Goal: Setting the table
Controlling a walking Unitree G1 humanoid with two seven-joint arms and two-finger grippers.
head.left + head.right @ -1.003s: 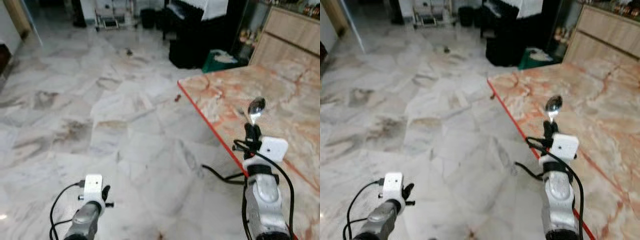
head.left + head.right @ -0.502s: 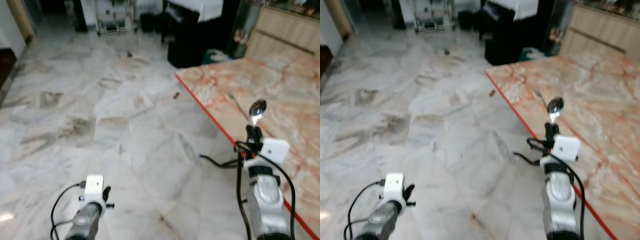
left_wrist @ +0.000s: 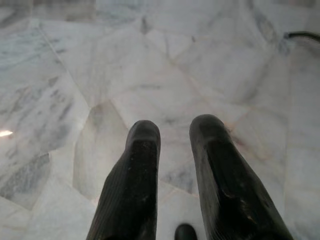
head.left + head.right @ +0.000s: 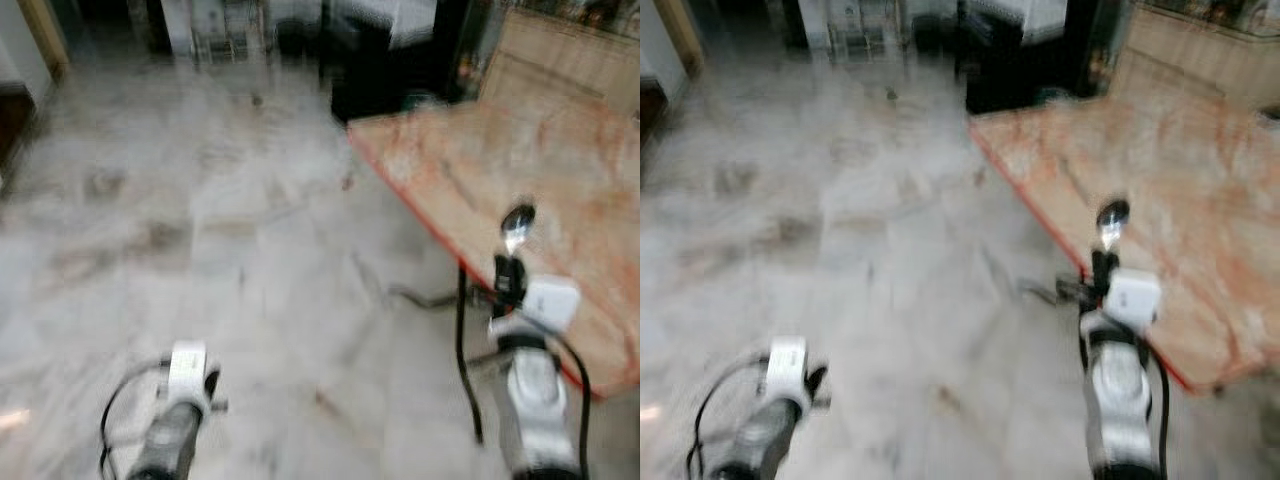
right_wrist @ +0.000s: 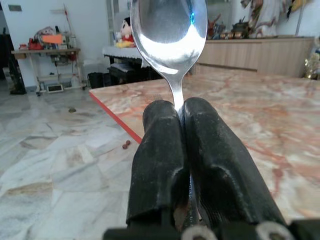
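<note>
Both head views are blurred by motion. My right gripper [image 4: 506, 265] is shut on the handle of a silver spoon [image 4: 517, 221], bowl pointing up, near the red-trimmed front edge of the orange marble table [image 4: 470, 150]. In the right wrist view the two fingers [image 5: 160, 140] pinch the spoon [image 5: 170, 35] with the tabletop [image 5: 260, 105] stretching beyond. My left gripper [image 3: 175, 125] hangs low over the marble floor [image 3: 150, 65], open and holding nothing; its arm and white wrist camera [image 4: 187, 365] are at the lower left.
Pale marble floor [image 4: 200, 220] stretches to the left and ahead. Black furniture [image 4: 385, 70] and a wooden cabinet [image 4: 560, 60] stand behind the table. A black table leg stands on the floor by the table's edge.
The camera has moved and the head views have gone blurred; the table's near corner has come into sight at the right. The spoon stays upright in my right gripper.
</note>
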